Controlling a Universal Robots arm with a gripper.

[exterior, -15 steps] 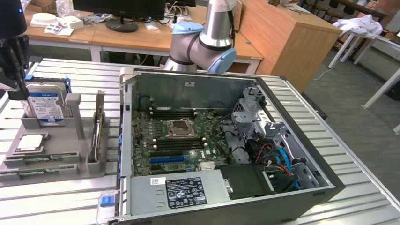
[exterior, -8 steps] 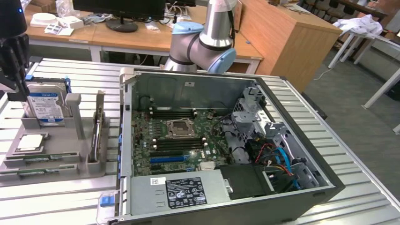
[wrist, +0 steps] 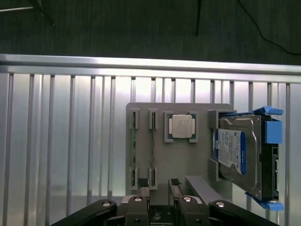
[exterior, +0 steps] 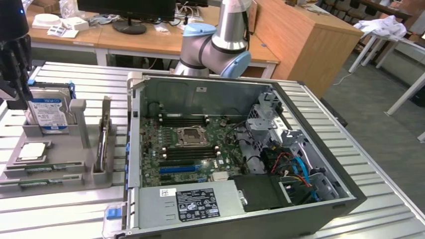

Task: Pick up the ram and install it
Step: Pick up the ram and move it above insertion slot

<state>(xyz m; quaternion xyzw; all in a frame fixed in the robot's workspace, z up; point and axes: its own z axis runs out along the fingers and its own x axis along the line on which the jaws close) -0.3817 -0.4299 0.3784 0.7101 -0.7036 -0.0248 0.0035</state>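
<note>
- The gripper [wrist: 159, 183] hangs over a grey parts tray [wrist: 188, 162], its black fingertips [wrist: 143, 181] spread well apart with nothing held between them.
- The ram [wrist: 153, 155], a thin green stick, sits on edge in a tray slot, roughly in line with the gap between the fingertips. A second stick [wrist: 133, 155] sits in the slot just beside it. The fingertips do not touch the tray.
- In the exterior view, the silver-and-blue arm [exterior: 222, 40] rises behind the open computer case [exterior: 199, 89]. Its black wrist end points straight down at the exterior view's left, above the tray and near the upright hard drive [exterior: 48, 113].
</note>
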